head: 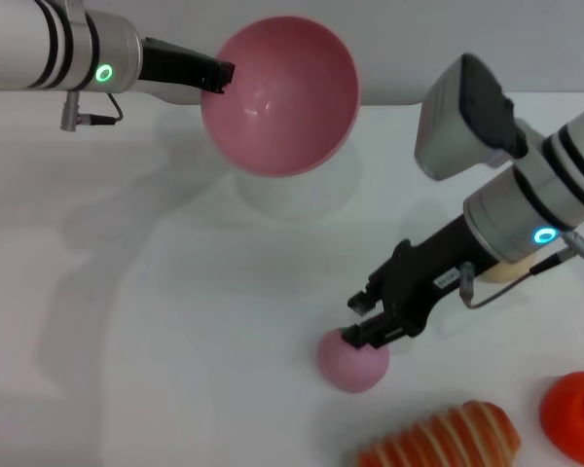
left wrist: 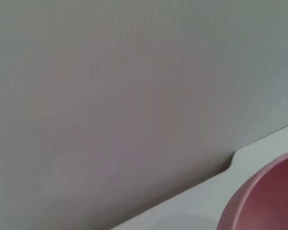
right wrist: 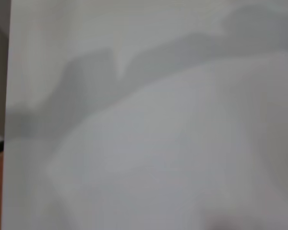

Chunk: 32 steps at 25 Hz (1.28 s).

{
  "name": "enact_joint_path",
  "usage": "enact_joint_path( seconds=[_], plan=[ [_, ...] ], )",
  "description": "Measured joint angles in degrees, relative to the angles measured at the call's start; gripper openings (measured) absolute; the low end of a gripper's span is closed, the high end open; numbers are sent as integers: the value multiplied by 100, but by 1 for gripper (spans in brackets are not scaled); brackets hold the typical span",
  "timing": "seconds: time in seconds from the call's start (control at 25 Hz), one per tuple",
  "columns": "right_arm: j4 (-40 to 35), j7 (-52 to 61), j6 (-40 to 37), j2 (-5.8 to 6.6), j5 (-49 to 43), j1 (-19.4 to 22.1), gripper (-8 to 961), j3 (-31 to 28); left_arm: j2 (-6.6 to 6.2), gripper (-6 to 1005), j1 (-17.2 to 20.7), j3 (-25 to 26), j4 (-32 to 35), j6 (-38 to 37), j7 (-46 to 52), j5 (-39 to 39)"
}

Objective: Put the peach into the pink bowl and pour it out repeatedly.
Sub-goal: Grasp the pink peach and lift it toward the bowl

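Note:
The pink bowl (head: 280, 95) hangs in the air over the far middle of the white table, tipped so that its empty inside faces me. My left gripper (head: 220, 75) is shut on its left rim. A part of the bowl (left wrist: 266, 201) also shows in the left wrist view. The peach (head: 353, 363), a small pink ball, lies on the table at the near middle. My right gripper (head: 362, 319) reaches down from the right. Its fingers are apart and the lower one touches the peach's far top. The right wrist view shows white table and shadows, and a strip beyond the table's edge at the left.
An orange-and-white striped toy (head: 444, 439) lies at the near edge, right of the peach. An orange-red object (head: 576, 413) sits in the near right corner. Something beige (head: 504, 269) peeks out under the right arm. The table's far edge (head: 399, 103) runs behind the bowl.

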<state>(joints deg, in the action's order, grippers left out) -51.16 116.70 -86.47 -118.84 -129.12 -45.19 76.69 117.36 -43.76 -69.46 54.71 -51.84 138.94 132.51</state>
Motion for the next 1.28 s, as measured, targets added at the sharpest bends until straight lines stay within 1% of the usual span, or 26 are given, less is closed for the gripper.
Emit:
enact_joint_path(
  seconds=[0.2,0.48,0.72,0.84,0.92,1.16,1.28],
  plan=[
    [111,137,27,2,-175,12,435,211,-2,35,26,-3,16,-23,-14,-4],
    [558,173,327,2,-215,-131,435,524,-3,34,27,-8,26,-28,-45,-7],
    [592,228,648,-10,-215,-142,434,642,1,34,-4,-22,31,-29,-51,-7],
    [511,213,785,-11,-215,-63,434,649,2,35,-5,-24,32,-29,-51,-6],
    [461,199,827,-9,-217,-26,270,655,4,35,-9,-24,31,-29,-52,-6],
    [425,177,800,3,-228,-22,154,646,5,35,-18,-24,22,-28,-47,-5],
    [94,132,676,14,-88,124,97,547,4,35,-24,-23,7,-31,-34,-4]
  ],
)
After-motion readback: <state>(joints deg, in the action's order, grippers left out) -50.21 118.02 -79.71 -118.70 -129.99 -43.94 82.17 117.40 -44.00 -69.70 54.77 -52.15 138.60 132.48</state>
